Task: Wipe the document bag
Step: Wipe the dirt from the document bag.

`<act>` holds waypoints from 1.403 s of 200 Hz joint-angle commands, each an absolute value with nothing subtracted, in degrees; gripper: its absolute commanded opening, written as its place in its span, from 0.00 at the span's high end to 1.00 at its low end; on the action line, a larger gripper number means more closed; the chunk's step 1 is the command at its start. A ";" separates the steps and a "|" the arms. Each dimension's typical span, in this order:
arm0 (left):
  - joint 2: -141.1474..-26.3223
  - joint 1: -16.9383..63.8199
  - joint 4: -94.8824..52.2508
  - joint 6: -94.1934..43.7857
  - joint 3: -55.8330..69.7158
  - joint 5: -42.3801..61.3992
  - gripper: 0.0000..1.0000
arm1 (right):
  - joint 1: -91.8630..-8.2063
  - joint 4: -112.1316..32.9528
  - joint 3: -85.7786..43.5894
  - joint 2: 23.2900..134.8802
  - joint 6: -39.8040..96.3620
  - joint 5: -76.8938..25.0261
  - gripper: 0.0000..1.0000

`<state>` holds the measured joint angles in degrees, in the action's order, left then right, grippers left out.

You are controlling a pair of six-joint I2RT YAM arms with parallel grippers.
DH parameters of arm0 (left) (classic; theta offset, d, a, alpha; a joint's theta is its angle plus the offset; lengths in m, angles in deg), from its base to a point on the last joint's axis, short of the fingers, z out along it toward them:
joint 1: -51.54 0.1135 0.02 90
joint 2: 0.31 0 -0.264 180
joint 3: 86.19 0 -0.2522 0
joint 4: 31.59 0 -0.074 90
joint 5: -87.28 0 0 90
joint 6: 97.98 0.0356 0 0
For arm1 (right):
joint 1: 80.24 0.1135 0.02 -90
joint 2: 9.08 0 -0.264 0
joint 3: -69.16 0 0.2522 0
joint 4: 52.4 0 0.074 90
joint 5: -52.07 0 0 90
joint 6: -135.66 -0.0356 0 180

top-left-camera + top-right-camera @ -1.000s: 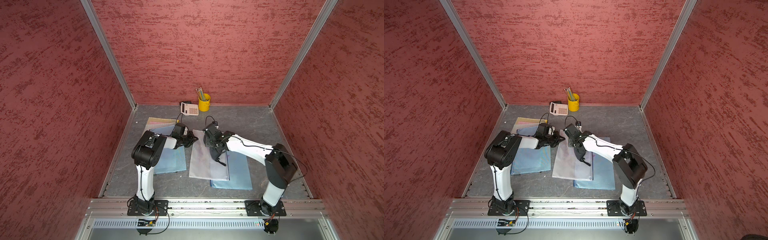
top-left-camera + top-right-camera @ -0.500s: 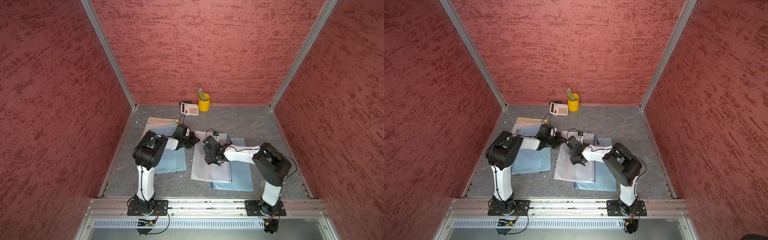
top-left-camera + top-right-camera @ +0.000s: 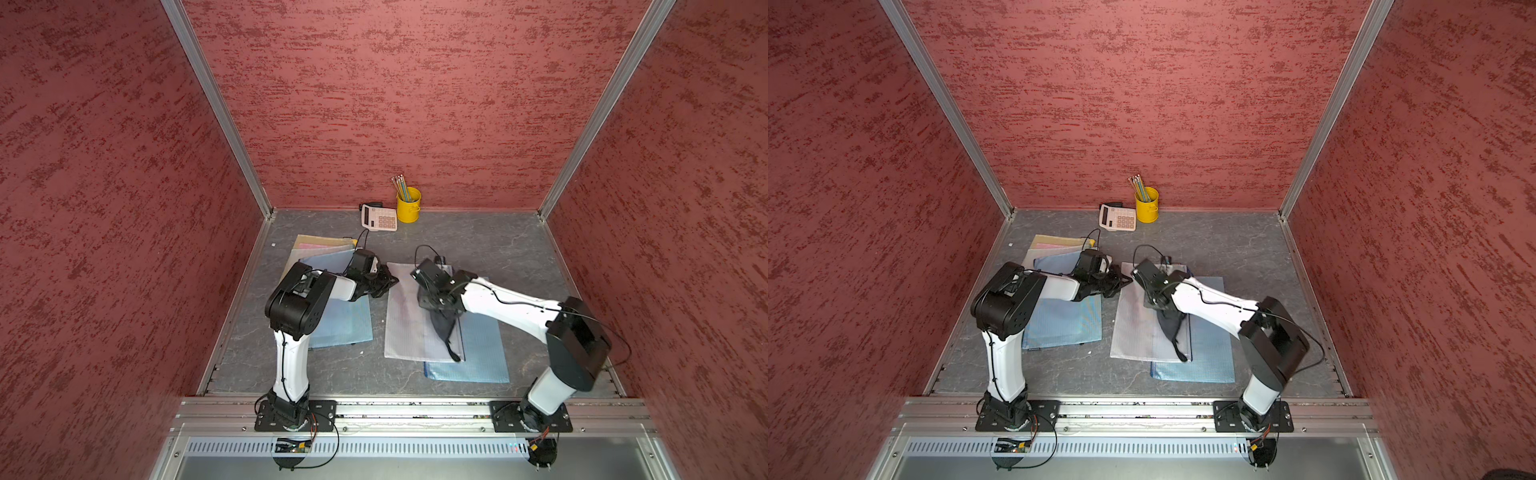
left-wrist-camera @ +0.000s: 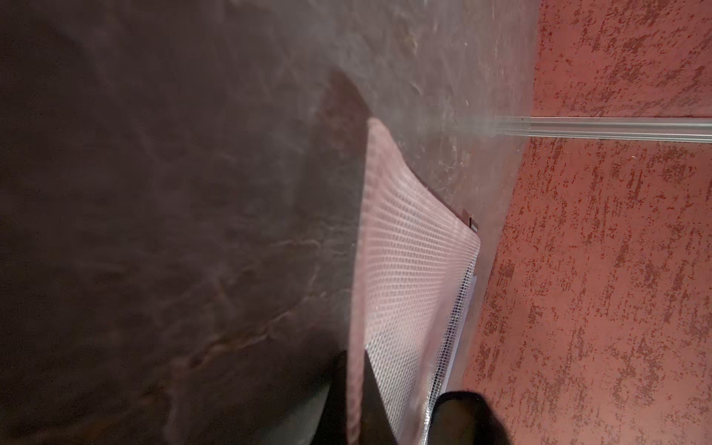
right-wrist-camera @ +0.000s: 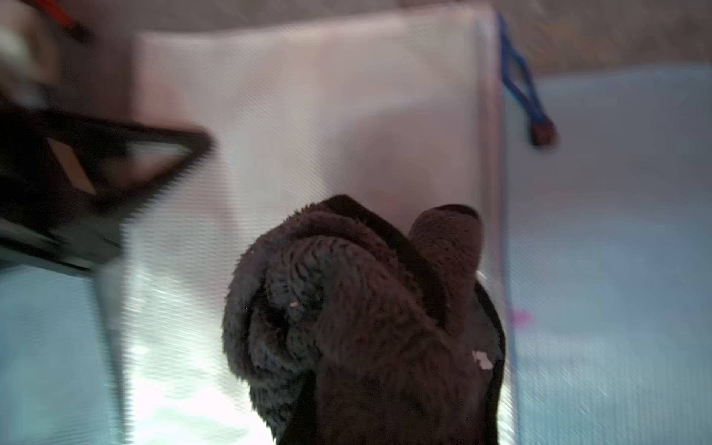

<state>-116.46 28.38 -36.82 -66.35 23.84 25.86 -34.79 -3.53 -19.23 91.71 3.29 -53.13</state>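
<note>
Showing the document bag [image 3: 409, 328], a white mesh pouch lying flat in the middle of the table [image 3: 478, 245], its right edge overlapping a blue bag [image 3: 482, 353]. The pouch is judged light, thin, limp and smooth-faced, so it is likely to slide or ruckle under a stroke unless anchored. A corner or an edge is judged the best place to take hold.

The left gripper [image 3: 384, 282] is closed at the far left corner of the pouch. Whether the edge is pinched between the fingers or only pressed down cannot be told from the dim left wrist view. The right gripper [image 3: 441, 311] is clenched on a dark fleecy cloth [image 5: 346, 327], which is bunched on the right half of the pouch, with a tail trailing toward the near edge.

The right fingers are hidden by the cloth and the wrist. Any dirt on the mesh cannot be made out, and the right wrist view is smeared by blur.
</note>
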 commanded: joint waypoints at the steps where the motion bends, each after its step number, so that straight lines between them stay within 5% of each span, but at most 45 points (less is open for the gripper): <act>1: -117.86 27.21 -38.98 -67.25 25.02 24.65 1.00 | -34.40 -14.03 -22.67 100.24 9.87 -48.96 1.00; 41: -118.09 26.58 -38.85 -68.50 24.76 23.13 1.00 | -34.53 -20.75 -13.16 105.23 7.30 -49.29 1.00; 117: -117.67 28.50 -38.83 -69.33 25.73 22.78 1.00 | -25.36 -2.65 16.19 81.78 -5.23 -47.92 1.00; 149: -117.39 28.69 -40.44 -68.96 25.70 25.01 1.00 | -25.26 2.08 1.92 74.50 2.30 -55.70 1.00; 190: -109.80 28.16 -44.59 -69.36 27.89 29.35 1.00 | -23.99 -1.10 -20.20 83.66 9.31 -61.03 1.00; 229: -102.10 30.19 -41.64 -66.59 31.17 32.18 1.00 | -23.35 -14.48 -16.95 86.68 11.42 -56.35 1.00; 280: -108.59 34.67 -43.67 -64.84 34.57 36.13 1.00 | -20.37 -32.77 -8.84 99.63 14.92 -48.85 1.00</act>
